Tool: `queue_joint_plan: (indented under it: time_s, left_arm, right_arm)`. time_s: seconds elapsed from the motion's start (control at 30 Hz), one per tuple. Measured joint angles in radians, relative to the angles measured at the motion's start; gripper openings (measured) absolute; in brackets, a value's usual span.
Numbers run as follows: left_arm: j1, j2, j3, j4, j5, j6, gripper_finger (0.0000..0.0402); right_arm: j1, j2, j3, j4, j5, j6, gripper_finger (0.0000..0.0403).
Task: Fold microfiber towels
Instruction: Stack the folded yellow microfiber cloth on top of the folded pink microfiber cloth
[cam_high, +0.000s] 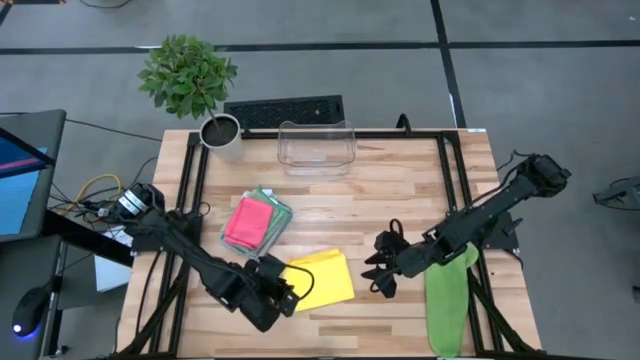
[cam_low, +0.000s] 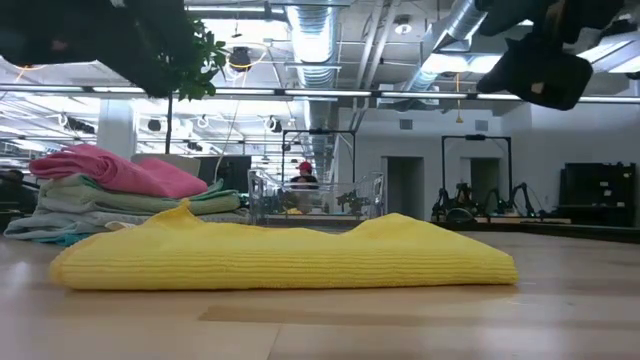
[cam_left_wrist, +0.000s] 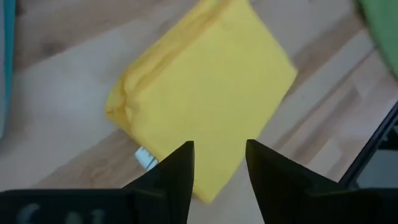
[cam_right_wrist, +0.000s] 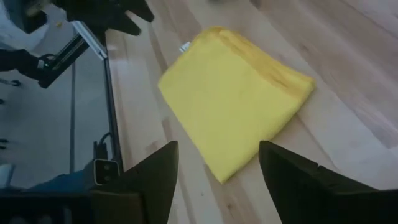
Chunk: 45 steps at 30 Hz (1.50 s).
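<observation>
A folded yellow towel (cam_high: 322, 279) lies flat on the wooden table near its front edge, a small white tag (cam_left_wrist: 145, 157) sticking out at one corner. My left gripper (cam_left_wrist: 219, 146) hovers above the towel's left end, open, with nothing between its fingers. My right gripper (cam_right_wrist: 219, 146) hangs open above the table just right of the towel (cam_right_wrist: 236, 93) and touches nothing. A stack of folded towels with a pink one on top (cam_high: 252, 222) rests on the table behind the yellow one. A lime green towel (cam_high: 450, 295) lies at the front right, under the right arm.
A clear plastic bin (cam_high: 316, 147) stands at the table's far middle, with a potted plant (cam_high: 222, 135) to its left and a keyboard (cam_high: 284, 110) behind them. Bare wood shows between the yellow towel and the bin. Black frame rails run along both table sides.
</observation>
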Motion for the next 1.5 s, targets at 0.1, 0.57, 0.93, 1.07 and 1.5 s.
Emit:
queue_joint_plan:
  time_s: [0.1, 0.57, 0.93, 1.07, 1.5]
  left_arm:
    - [0.004, 0.001, -0.004, -0.016, 0.069, -0.002, 0.0151]
    - [-0.023, 0.105, -0.015, -0.091, 0.184, -0.498, 0.026]
    - [0.021, 0.192, -0.015, -0.001, 0.156, -0.501, 0.0261]
    - [0.041, 0.2, -0.015, 0.019, 0.138, -0.464, 0.0261]
    - [0.068, 0.192, -0.17, 0.212, 0.11, -0.546, 0.0261]
  right_arm:
    - [-0.003, 0.0, 0.0, -0.004, -0.009, 0.036, 0.0249]
    - [-0.089, 0.239, 0.001, 0.1, -0.096, 0.101, 0.025]
    - [-0.122, 0.371, 0.017, 0.174, -0.257, 0.119, 0.0251]
    - [-0.125, 0.396, 0.018, 0.177, -0.261, 0.135, 0.0251]
    - [-0.154, 0.482, 0.038, 0.231, -0.276, 0.143, 0.0251]
